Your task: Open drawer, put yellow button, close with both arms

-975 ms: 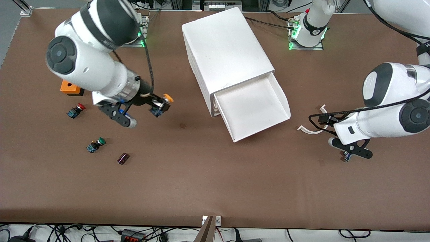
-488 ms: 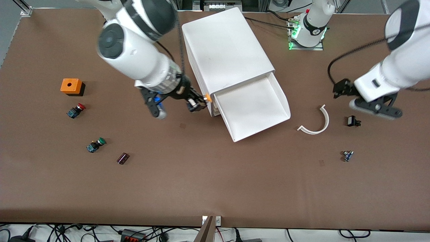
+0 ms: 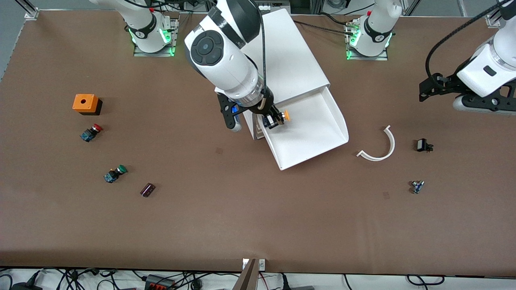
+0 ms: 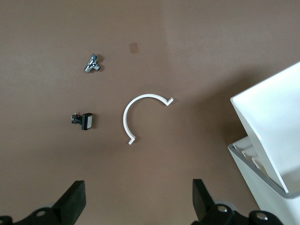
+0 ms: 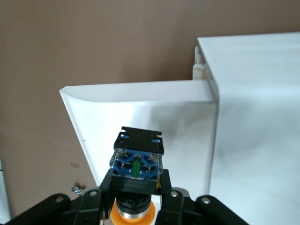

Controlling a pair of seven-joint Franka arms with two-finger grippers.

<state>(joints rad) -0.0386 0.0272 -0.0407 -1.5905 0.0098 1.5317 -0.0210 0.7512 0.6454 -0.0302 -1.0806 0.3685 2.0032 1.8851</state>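
The white cabinet (image 3: 274, 56) stands at the back middle of the table with its top drawer (image 3: 318, 137) pulled out toward the front camera. My right gripper (image 3: 275, 119) hangs over the open drawer's inner end, shut on the yellow button (image 3: 282, 117). In the right wrist view the button (image 5: 137, 168) shows its blue block base and orange cap between the fingers, above the drawer's white floor (image 5: 178, 126). My left gripper (image 4: 138, 204) is open and empty, raised over the table toward the left arm's end, and appears in the front view as well (image 3: 479, 102).
A white curved strip (image 3: 379, 147), a small black part (image 3: 422, 145) and a small metal part (image 3: 417, 186) lie toward the left arm's end. Toward the right arm's end lie an orange block (image 3: 85, 103), a red-capped button (image 3: 91, 132), a green-capped button (image 3: 114, 173) and a dark small part (image 3: 147, 189).
My right gripper has carried the yellow button from over the table beside the cabinet to over the open drawer. The left gripper has risen and drawn away from the drawer.
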